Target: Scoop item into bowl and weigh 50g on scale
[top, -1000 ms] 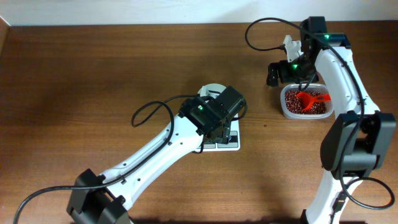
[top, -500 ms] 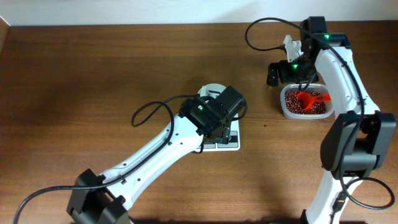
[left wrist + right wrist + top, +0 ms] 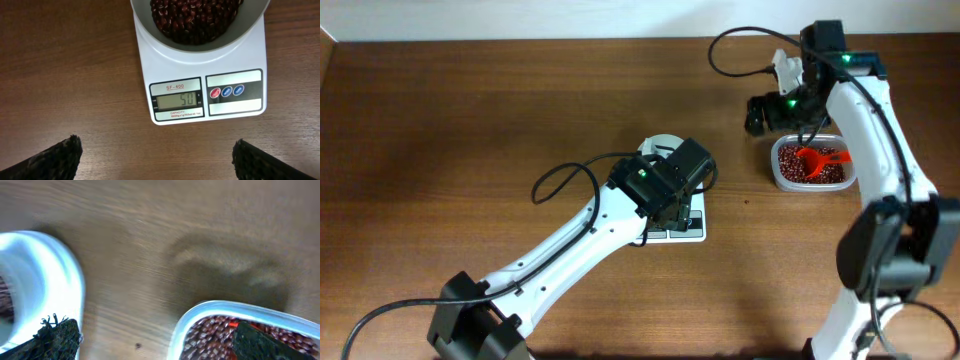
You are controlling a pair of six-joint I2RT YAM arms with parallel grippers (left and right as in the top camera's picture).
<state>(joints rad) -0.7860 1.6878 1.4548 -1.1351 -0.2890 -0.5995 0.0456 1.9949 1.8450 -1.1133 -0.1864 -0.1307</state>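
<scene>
The white scale [image 3: 200,85] lies on the wood table and its display reads 50. The white bowl [image 3: 252,22] stands on it, filled with red-brown beans [image 3: 195,20]. My left gripper [image 3: 157,160] hovers open and empty just in front of the scale; overhead it [image 3: 670,195] covers most of the scale [image 3: 688,230] and bowl [image 3: 658,146]. My right gripper [image 3: 762,114] is open and empty, up left of the clear tub. The blurred right wrist view shows one finger in front of the white scale [image 3: 60,265] and the other in front of the tub.
The clear plastic tub [image 3: 778,172] of beans [image 3: 820,172] stands at the right, with a red scoop [image 3: 816,156] lying in it. It also shows in the right wrist view [image 3: 200,312]. Cables trail from both arms.
My right gripper has drifted slightly up and left, away from the tub. The left arm, scale and bowl have not moved.
</scene>
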